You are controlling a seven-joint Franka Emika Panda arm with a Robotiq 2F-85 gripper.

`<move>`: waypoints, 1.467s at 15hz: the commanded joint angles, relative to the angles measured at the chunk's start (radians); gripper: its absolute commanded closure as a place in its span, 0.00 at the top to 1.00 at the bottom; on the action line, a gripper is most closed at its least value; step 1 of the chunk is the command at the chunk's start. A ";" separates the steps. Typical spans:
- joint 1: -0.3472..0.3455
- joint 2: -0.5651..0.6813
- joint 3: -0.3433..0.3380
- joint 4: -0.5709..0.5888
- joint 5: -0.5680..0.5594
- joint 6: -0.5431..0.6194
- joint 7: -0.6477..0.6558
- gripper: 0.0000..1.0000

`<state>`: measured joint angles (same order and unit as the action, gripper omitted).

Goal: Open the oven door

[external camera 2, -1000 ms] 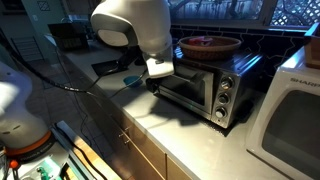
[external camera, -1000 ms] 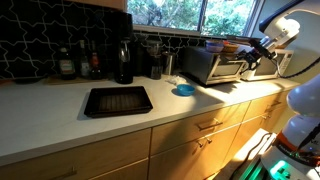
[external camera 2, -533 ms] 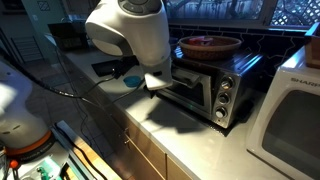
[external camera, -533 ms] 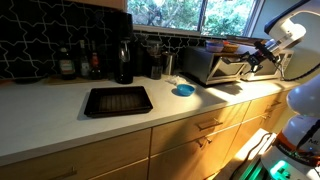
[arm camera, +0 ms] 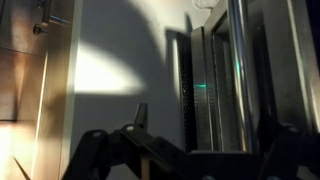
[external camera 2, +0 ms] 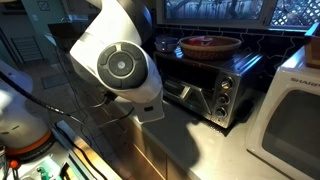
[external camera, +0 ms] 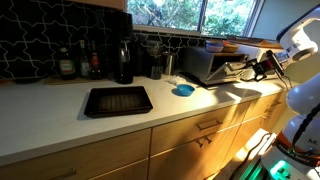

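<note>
Pincer (external camera: 257, 68), spread wide and empty, has pulled back from the oven (external camera: 212, 64) ahead, its door (arm camera: 210, 100) seemingly lowered open.

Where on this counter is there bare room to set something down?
Bare counter lies left of the dark tray, and there is a narrower strip between the tray and the blue bowl. Crowded: the back wall with bottles, and in front of the toaster oven, where the gripper is.

countertop (external camera: 45, 118) | black tray (external camera: 118, 100) | blue bowl (external camera: 183, 90) | toaster oven (external camera: 213, 65) | bottles (external camera: 78, 66) | microwave (external camera 2: 290, 112)
</note>
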<state>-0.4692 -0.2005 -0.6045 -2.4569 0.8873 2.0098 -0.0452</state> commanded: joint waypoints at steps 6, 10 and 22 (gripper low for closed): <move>-0.049 0.080 -0.083 0.001 0.080 -0.082 -0.196 1.00; -0.062 0.023 -0.087 -0.017 0.049 -0.045 -0.228 1.00; -0.102 -0.156 -0.071 -0.060 -0.020 -0.007 -0.260 1.00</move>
<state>-0.5549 -0.2951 -0.6864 -2.4757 0.8989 1.9797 -0.2948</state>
